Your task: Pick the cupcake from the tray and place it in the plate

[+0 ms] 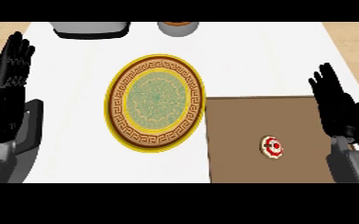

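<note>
Cupcake [273, 147] sits untouched on brown tray [238, 123]; plate [156, 102] bare. My right hand [335, 104] spread wide, holding nothing. Next: reach, grasp cupcake.

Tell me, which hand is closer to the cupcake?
The right hand, beside the brown tray holding the cupcake. The left hand is far across, past the plate.

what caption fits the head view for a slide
Cupcake sits on the brown tray, patterned plate beside it, left hand and right hand open.
</note>
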